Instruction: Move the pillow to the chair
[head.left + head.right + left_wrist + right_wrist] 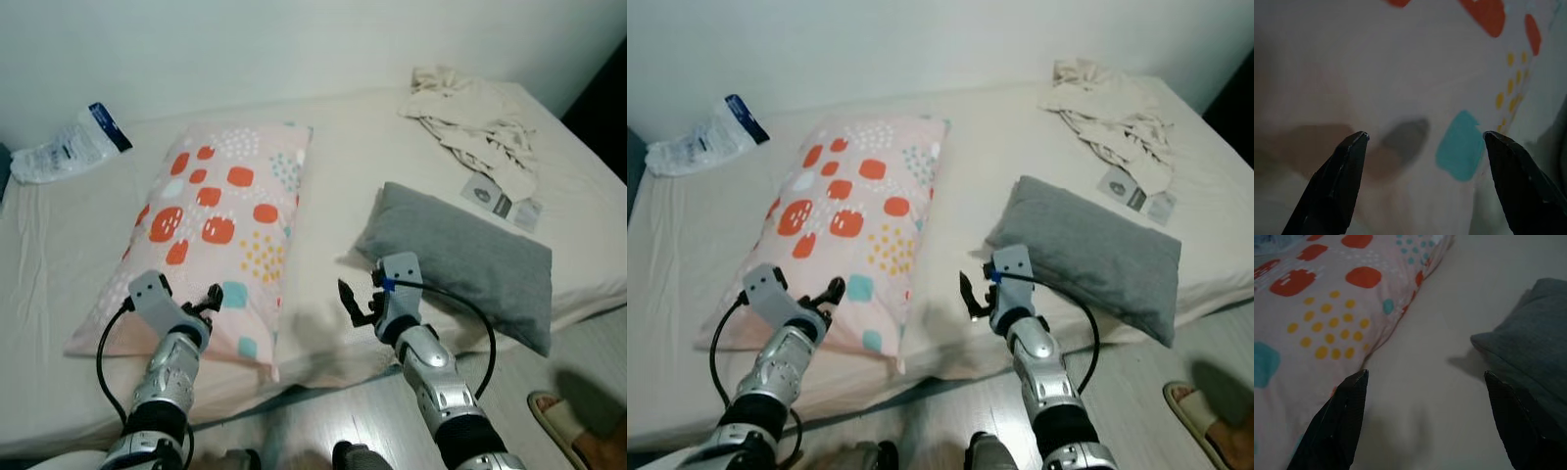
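A pink pillow point(220, 225) with red, yellow and teal patches lies lengthwise on the bed's left half. To its right lies a smaller grey pillow point(460, 255), near the bed's front edge. My left gripper point(211, 297) hovers open just over the pink pillow's near end, and in the left wrist view the gripper point(1425, 136) has the teal patch point(1462, 147) between its fingers. My right gripper point(355, 302) stands open above the bare sheet between the two pillows, with the pink pillow point(1317, 323) on one side and the grey pillow point(1533, 357) on the other.
A plastic bag point(69, 147) lies at the bed's far left. Crumpled beige cloth point(475, 117) and paper tags point(500, 201) sit at the far right. The bed's front edge point(323, 377) is just below my arms. A slipper point(563, 421) lies on the wooden floor.
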Controlling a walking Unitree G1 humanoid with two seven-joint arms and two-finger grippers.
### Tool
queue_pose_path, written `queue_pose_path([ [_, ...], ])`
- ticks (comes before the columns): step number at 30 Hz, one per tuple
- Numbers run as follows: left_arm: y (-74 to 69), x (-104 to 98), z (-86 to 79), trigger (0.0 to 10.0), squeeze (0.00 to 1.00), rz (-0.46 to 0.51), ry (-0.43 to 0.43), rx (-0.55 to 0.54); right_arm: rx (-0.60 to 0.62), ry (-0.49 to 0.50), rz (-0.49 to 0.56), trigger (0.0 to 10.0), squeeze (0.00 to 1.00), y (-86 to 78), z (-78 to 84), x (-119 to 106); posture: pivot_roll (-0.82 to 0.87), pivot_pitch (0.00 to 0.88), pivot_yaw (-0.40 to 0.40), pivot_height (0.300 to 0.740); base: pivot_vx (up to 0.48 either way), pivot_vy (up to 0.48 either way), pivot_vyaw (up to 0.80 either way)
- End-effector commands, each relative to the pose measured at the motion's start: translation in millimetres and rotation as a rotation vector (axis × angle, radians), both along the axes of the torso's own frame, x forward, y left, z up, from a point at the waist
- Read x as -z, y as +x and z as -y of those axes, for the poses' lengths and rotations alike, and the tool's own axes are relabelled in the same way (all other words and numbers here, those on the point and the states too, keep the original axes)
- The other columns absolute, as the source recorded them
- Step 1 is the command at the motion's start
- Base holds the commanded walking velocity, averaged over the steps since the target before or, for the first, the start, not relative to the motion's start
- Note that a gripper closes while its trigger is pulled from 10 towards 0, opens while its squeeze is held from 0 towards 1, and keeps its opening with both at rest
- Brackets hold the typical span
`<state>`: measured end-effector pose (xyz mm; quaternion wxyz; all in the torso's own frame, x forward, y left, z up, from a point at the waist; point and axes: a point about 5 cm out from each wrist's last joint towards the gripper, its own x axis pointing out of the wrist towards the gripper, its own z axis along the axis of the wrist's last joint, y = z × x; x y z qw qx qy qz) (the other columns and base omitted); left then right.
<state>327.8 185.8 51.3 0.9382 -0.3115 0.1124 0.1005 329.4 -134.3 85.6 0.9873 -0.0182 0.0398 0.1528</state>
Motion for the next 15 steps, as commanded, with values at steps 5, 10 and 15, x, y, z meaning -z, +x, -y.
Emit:
queue_pose_path([
  [5,-18.5,18.1,1.4,10.0,0.0,-0.056,0.05,-0.012,-0.008,0.031,-0.051,10.0,0.0,-7.4,0.7,12.7,-0.07,0.221,-0.005,0.705,0.0,0.0,0.0],
  [10,-20.3,16.7,8.3,10.0,0.0,-0.053,0.128,0.05,0.008,0.032,-0.04,10.0,0.0,-5.0,3.2,9.3,-0.06,0.197,-0.001,0.685,0.0,0.0,0.0],
  [15,-20.7,19.7,12.4,10.0,0.0,-0.067,0.15,0.082,0.003,0.013,-0.041,10.0,0.0,-3.8,4.5,10.3,-0.06,0.169,-0.004,0.665,0.0,0.0,0.0],
])
